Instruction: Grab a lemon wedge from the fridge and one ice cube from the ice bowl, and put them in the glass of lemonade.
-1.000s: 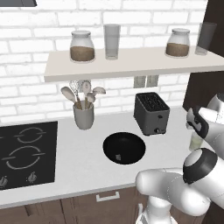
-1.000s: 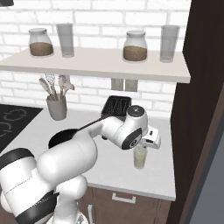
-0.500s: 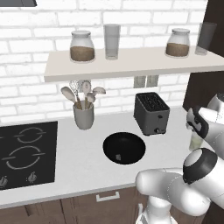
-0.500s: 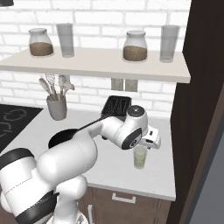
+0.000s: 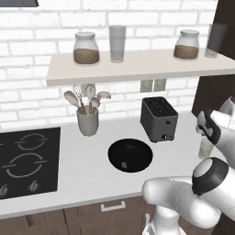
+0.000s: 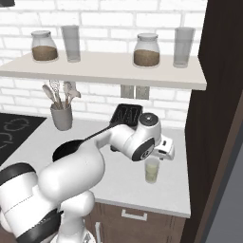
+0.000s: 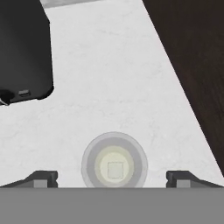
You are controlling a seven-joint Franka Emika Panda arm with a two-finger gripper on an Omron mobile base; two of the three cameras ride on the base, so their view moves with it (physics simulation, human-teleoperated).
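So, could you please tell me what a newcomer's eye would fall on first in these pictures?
Probably the big white robot arm curling over the pale counter, its open two-finger gripper straddling a small clear glass of pale yellow-green lemonade with a pale cube floating inside. Next, the wide round black bowl sits left of the dark grey toaster.

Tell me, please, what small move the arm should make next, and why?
Probably lift the claw straight up from the glass of lemonade: its jaws stand wide open, and a pale ice cube already sits in the liquid directly below.
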